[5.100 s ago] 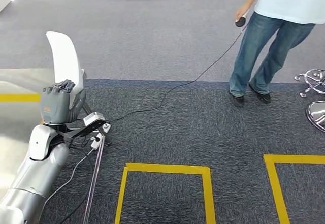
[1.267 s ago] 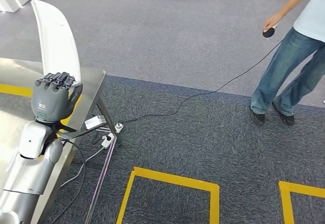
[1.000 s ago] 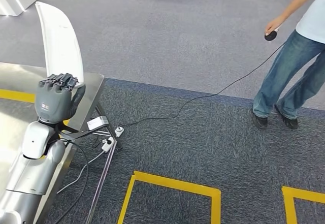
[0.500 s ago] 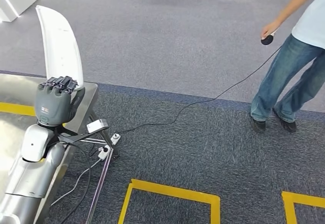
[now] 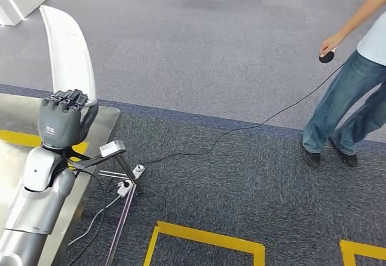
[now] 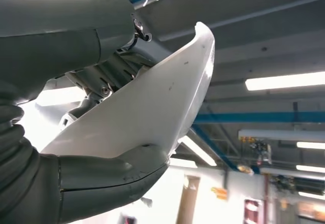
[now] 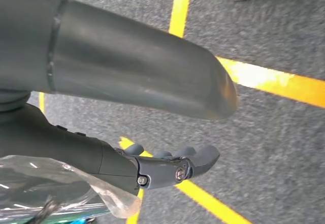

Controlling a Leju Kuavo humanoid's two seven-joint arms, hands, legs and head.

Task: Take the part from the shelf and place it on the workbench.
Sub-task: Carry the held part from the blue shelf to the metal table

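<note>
My left hand (image 5: 61, 123) grips a curved white part (image 5: 68, 52) by its lower end and holds it upright above the far right corner of the steel workbench (image 5: 102, 134). In the left wrist view the white part (image 6: 153, 107) lies between the thumb and the fingers (image 6: 103, 87) of my left hand (image 6: 88, 132), its pointed end up against the ceiling. My right hand (image 7: 153, 122) hangs over grey carpet with yellow tape lines; its fingers (image 7: 176, 168) are apart from the thumb and it holds nothing.
A person (image 5: 350, 91) in jeans stands at the far right holding a small black device on a cable (image 5: 236, 127) that runs across the carpet to a power strip (image 5: 129, 181) by the bench leg. Yellow tape squares (image 5: 205, 242) mark the floor in front.
The view has shifted only a little: the workbench is still in sight at the left. My left hand still holds the white part upright. The person has shifted at the right.
</note>
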